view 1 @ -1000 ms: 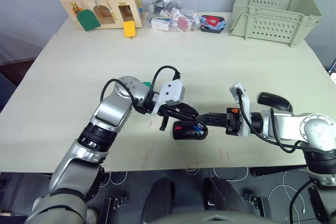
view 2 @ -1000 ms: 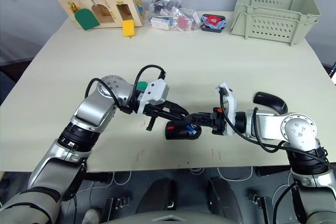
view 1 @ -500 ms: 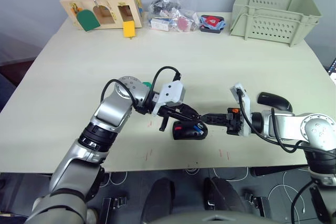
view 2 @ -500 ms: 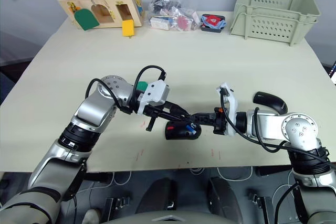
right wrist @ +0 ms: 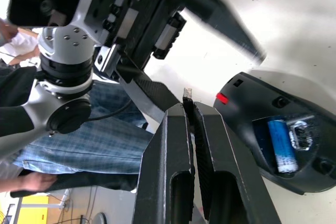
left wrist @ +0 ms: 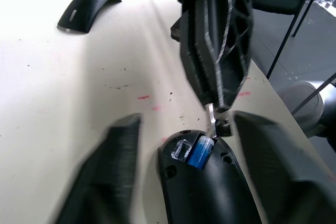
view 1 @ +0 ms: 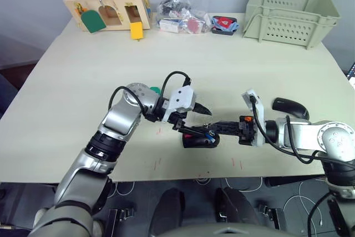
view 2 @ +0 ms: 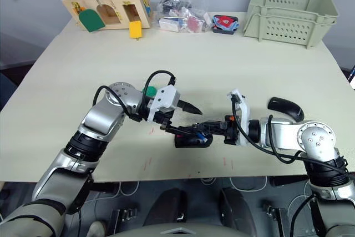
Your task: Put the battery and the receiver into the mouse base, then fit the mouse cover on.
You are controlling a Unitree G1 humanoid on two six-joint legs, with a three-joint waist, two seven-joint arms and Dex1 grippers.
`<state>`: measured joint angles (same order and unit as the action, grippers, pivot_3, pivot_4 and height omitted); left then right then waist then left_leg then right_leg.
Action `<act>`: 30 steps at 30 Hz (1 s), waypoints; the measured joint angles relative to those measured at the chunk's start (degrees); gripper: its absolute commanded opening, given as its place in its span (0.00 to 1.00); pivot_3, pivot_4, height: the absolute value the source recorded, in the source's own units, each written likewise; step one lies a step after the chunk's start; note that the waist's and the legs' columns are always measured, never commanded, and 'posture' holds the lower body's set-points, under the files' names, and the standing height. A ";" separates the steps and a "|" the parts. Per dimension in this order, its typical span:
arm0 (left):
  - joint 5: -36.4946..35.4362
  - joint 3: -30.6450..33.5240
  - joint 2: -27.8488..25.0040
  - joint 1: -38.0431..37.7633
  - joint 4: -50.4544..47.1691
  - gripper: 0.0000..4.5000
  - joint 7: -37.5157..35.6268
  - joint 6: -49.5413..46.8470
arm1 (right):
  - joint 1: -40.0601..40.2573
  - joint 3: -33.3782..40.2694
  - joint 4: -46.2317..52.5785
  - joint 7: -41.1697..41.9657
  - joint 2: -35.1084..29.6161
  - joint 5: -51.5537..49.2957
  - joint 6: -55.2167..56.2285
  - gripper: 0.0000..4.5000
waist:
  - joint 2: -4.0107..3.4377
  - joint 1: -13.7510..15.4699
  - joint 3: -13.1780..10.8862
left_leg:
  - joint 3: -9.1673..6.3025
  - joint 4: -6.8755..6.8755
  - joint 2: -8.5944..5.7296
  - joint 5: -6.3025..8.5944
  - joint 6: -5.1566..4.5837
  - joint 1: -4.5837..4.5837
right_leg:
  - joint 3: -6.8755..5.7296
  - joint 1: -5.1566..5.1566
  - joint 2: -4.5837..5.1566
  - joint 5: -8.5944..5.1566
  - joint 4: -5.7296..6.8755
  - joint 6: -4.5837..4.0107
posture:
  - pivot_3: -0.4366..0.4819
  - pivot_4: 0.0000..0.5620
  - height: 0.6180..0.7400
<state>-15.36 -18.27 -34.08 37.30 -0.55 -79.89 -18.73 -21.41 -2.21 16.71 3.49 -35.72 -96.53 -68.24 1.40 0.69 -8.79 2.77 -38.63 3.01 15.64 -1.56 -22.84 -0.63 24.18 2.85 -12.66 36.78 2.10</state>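
Observation:
The black mouse base (view 1: pixel 199 139) lies near the table's front edge. The blue and white battery (left wrist: pixel 200 150) lies in its hollow, also seen in the right wrist view as battery (right wrist: pixel 281 153). My left gripper (view 1: pixel 197 120) stands open just above the base's left end, one finger on each side of it. My right gripper (view 1: pixel 214 129) reaches in from the right, shut on the receiver (right wrist: pixel 187 93), a tiny metal piece at its tips right above the base. The mouse cover (view 1: pixel 289 106) lies on the table to the right, behind my right arm.
At the table's back stand a wooden toy box (view 1: pixel 108 8), a plastic bag of small items (view 1: pixel 180 18), a small black tray (view 1: pixel 224 24) and a pale green crate (view 1: pixel 291 9). A person in jeans (right wrist: pixel 105 145) sits by the table.
My left gripper's fingers have spread wide apart and drawn back a little from the right gripper's tips. The right gripper closed its tips earlier in the second and stays over the base.

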 measured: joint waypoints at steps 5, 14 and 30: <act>-1.68 1.96 -2.15 -4.06 -1.46 0.99 -0.02 -0.86 | 6.08 3.35 6.39 7.73 -3.64 8.97 3.92 0.00 | 0.00 0.05 0.00 | -0.04 0.00 0.01 0.00 0.00 0.00 | 0.01 0.01 0.00 -0.01 -0.01 0.01 | 0.48 0.27 1.00; -2.00 3.31 -3.51 -9.50 -5.34 0.99 3.18 -1.13 | 23.33 8.35 15.12 28.96 -8.33 34.55 22.59 0.00 | 0.00 0.04 0.00 | -0.02 -0.05 0.01 0.00 0.00 0.06 | 0.02 -0.01 -0.01 -0.03 0.02 0.06 | 0.48 0.27 1.00; 1.75 1.27 -2.66 -10.28 -5.35 0.99 7.45 -0.81 | 34.63 11.82 7.20 54.30 -6.53 65.63 65.35 0.00 | 0.00 0.15 0.00 | 0.12 -0.26 0.00 0.00 0.00 0.07 | 0.00 -0.06 -0.04 -0.03 0.09 0.04 | 0.48 0.27 1.00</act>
<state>-13.61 -17.00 -36.74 27.02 -5.90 -72.44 -19.53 13.22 9.61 23.90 57.79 -42.25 -30.90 -2.89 1.39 0.83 -8.78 2.89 -38.89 3.02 15.64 -1.55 -22.77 -0.63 24.12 2.82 -12.69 36.88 2.13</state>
